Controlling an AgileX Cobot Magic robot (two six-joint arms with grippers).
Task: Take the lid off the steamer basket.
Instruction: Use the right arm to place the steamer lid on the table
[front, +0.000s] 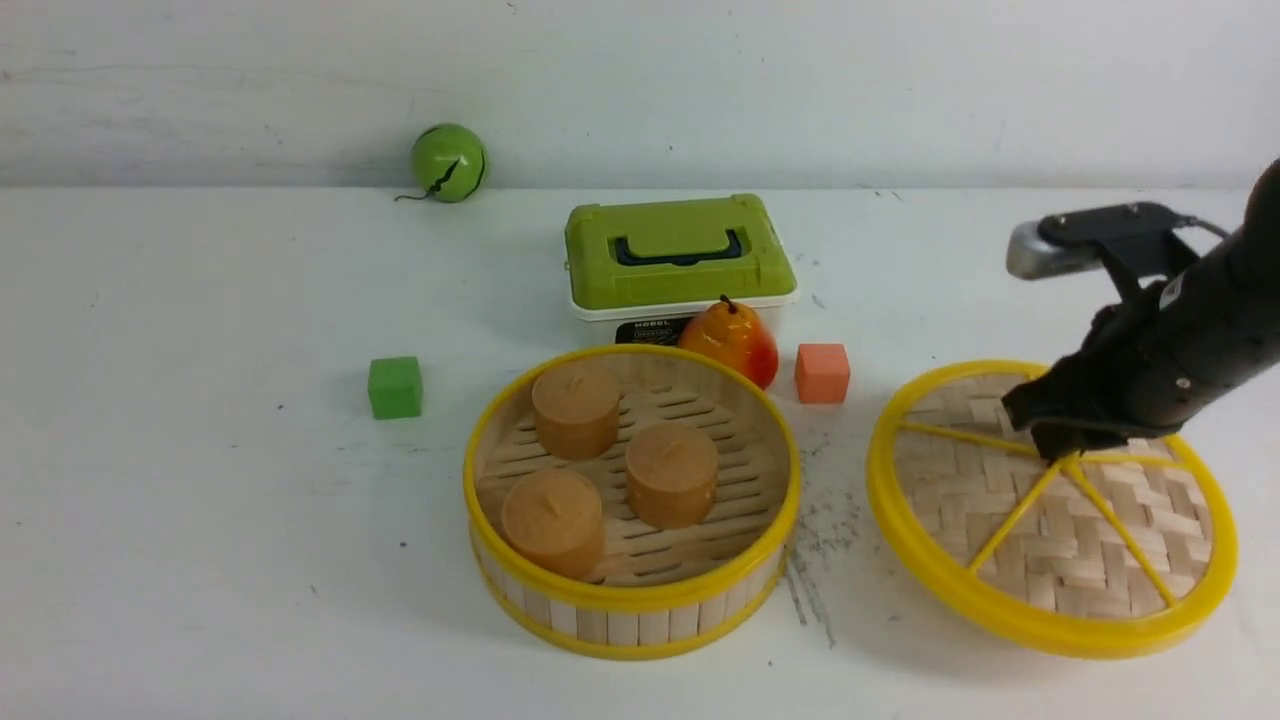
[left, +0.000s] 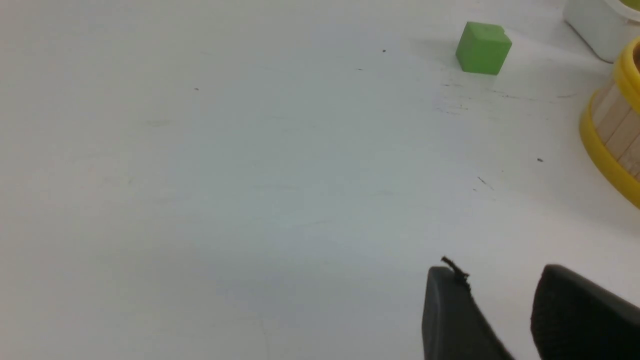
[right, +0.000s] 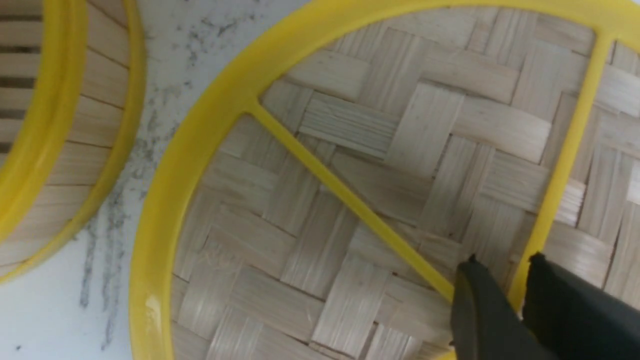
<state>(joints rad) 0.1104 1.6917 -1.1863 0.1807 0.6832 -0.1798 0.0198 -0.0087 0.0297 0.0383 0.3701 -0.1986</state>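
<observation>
The steamer basket stands uncovered in the middle of the table, with three brown cylinders on its slatted floor. The lid, woven bamboo with a yellow rim and spokes, is off the basket and to its right, low over the table with a shadow under its front edge. My right gripper is shut on the lid at its hub. In the right wrist view its fingers pinch a yellow spoke of the lid, with the basket's wall beside it. My left gripper is open over bare table, left of the basket.
Behind the basket stand a green-lidded white box, a pear and an orange cube. A green cube lies to the basket's left, and a green ball sits by the back wall.
</observation>
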